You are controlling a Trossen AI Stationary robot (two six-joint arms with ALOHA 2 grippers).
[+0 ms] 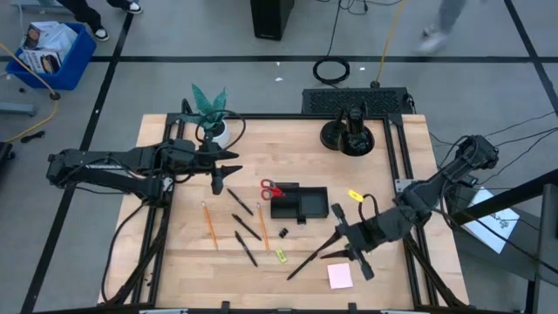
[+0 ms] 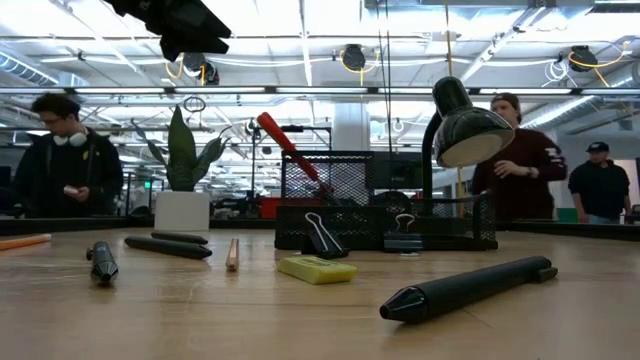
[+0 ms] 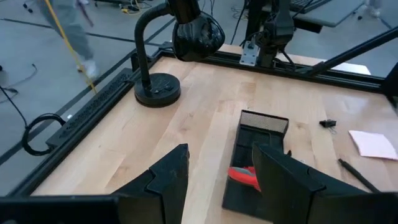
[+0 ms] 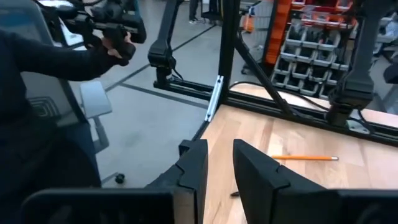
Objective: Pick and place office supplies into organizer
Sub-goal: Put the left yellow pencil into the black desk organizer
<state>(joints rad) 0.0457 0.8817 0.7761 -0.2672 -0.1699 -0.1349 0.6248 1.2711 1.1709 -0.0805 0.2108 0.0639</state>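
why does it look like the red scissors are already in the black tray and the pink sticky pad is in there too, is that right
Only half right. The red scissors do sit at the black tray, handles poking over its left end. The pink sticky pad is not in it: the high view shows it lying on the bare table near the front edge, below the right arm's fingers.

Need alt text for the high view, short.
Top-down view of a wooden table: a black organizer sits mid-table with red-handled scissors at its left edge, pencils and pens scattered left of it. The left pincer hovers open near the plant; the right pincer hangs beside a pink sticky-note pad.
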